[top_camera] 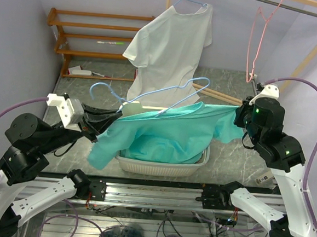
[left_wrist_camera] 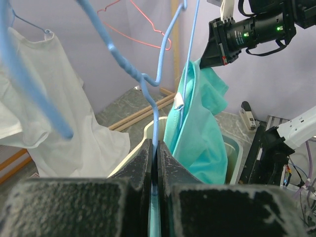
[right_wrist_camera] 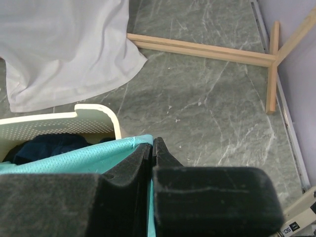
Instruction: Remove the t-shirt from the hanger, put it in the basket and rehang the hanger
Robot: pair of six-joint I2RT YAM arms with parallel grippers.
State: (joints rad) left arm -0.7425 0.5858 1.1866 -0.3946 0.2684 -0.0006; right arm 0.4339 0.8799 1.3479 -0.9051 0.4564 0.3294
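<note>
A teal t-shirt [top_camera: 163, 130] hangs stretched between my two grippers above a white basket. A light blue wire hanger [top_camera: 149, 93] rises out of its left end, its hook and one arm bare above the cloth. My left gripper [top_camera: 118, 111] is shut on the hanger's wire [left_wrist_camera: 148, 81], which runs down between the jaws [left_wrist_camera: 155, 148] with teal cloth [left_wrist_camera: 197, 128] just beside it. My right gripper [top_camera: 239, 115] is shut on the shirt's right edge. In the right wrist view the teal hem [right_wrist_camera: 74, 158] enters the shut jaws [right_wrist_camera: 151, 145].
The white laundry basket [top_camera: 160, 167] sits under the shirt with dark clothes inside. A white t-shirt [top_camera: 167, 48] hangs on a rack behind, beside an empty pink hanger [top_camera: 258, 33]. A wooden shelf [top_camera: 88, 33] stands at the back left; the rack's wooden feet [right_wrist_camera: 207, 49] lie on the floor.
</note>
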